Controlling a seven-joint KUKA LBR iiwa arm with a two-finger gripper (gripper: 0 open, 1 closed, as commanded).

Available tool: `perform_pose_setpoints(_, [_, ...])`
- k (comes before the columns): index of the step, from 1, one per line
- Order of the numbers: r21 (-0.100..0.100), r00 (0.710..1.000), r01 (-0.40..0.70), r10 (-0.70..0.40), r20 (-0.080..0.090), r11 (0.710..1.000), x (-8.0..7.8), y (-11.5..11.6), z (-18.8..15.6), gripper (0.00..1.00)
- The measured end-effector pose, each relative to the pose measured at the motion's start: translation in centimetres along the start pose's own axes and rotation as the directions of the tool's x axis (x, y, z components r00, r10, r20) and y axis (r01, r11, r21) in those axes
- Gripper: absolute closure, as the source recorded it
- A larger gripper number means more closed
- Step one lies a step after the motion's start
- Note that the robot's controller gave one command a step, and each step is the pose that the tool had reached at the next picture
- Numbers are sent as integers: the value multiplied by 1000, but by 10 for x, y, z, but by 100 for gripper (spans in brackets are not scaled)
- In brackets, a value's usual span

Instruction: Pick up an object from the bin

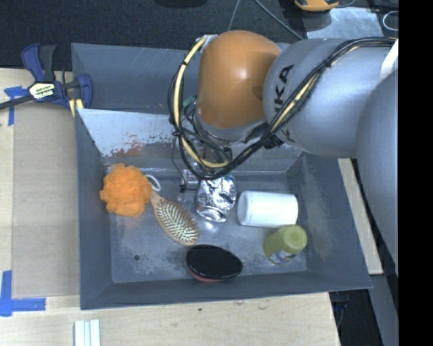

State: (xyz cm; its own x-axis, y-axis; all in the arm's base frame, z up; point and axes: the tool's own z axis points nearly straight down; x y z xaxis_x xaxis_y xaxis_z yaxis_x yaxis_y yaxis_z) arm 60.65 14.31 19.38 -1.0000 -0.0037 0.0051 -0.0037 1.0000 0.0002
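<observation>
Crumpled silver foil (216,197) is lying unlifted in the bin (135,253) as we are hovering our gripper (191,180) just beside it, unable to tell its opening.

Overhead, seemingly slightly oblique, near bin (115,67)

At 12 o'clock a dark surface (101,20), maybe floor or a mat. Pale tan tabletop (40,203) from 9 round to 6 o'clock. Even light, soft shadows.
</observation>
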Motion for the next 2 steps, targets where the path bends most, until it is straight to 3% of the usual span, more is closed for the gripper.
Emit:
perform_pose_setpoints(1, [0, 999, -34, 34, -3, 999, -12, -2, 42, 0])
perform_pose_setpoints(2, [-1, 961, 277, -277, 5, 961, 9, 14, -1, 0])
